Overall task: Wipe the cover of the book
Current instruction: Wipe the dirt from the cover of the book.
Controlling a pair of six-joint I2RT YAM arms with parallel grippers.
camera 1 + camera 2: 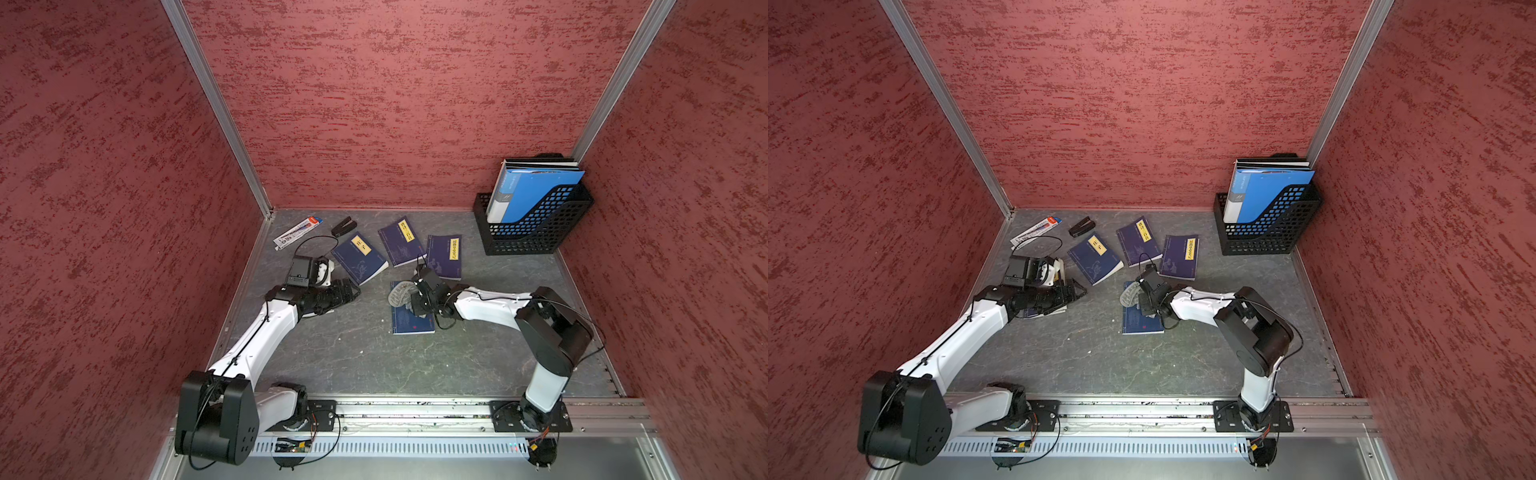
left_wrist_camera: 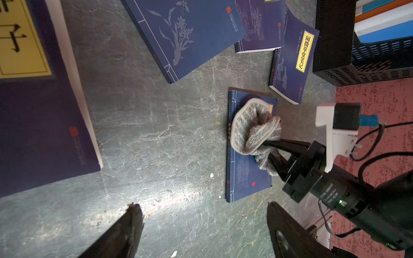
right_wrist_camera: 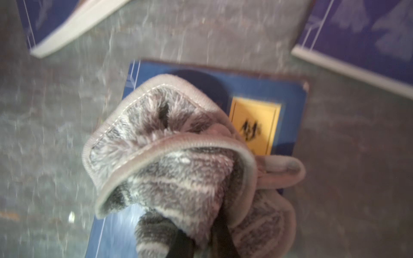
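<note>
The blue book (image 1: 412,322) (image 1: 1142,323) with a yellow title label lies flat near the table's middle, seen in both top views. A grey striped fluffy cloth (image 1: 399,293) (image 2: 251,129) (image 3: 169,156) rests bunched on the far half of its cover (image 3: 257,89). My right gripper (image 1: 412,298) (image 2: 271,152) (image 3: 201,241) is shut on the cloth's near end, low over the book (image 2: 248,181). Off to the left, my left gripper (image 1: 348,291) (image 2: 203,207) stands open with only bare table between its fingers.
Three more dark blue books (image 1: 360,257) (image 1: 401,241) (image 1: 444,255) lie behind, and another (image 2: 33,111) beside the left gripper. A black mesh file holder (image 1: 536,226) with blue folders fills the back right corner. A pen box (image 1: 297,232) and black stapler (image 1: 344,226) sit back left.
</note>
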